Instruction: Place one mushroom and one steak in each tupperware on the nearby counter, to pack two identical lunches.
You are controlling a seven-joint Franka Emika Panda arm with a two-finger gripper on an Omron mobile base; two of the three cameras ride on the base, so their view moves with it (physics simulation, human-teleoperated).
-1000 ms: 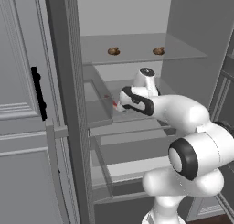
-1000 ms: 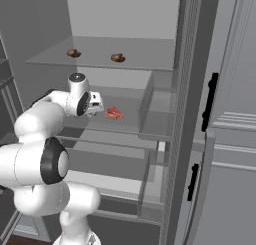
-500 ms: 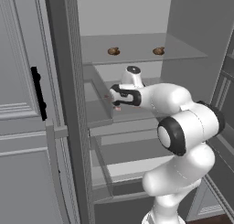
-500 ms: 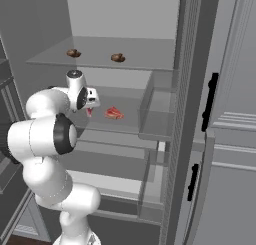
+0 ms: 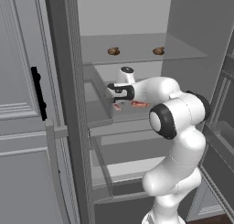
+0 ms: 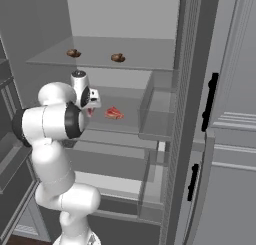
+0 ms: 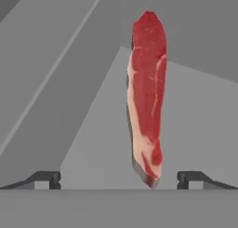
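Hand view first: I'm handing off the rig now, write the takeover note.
Gripper: open, fingertips either side of a red, white-marbled flat raw steak, not closed on it.
Things: second steak on the same grey fridge shelf; two small brown rounded mushrooms on the shelf above.
Done: nothing packed that I can see.
Left: everything; trays and counter lie outside these views.

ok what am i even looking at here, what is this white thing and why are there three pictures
The white thing is a robot arm on a rolling base, reaching into an open fridge. Two pictures come from cameras behind it, left and right. The third looks out from its hand. Its gripper is open, its two dark fingertips apart, holding nothing. A raw steak lies just ahead of it on the middle shelf, and a second steak lies further along. Two mushrooms sit on the shelf above.
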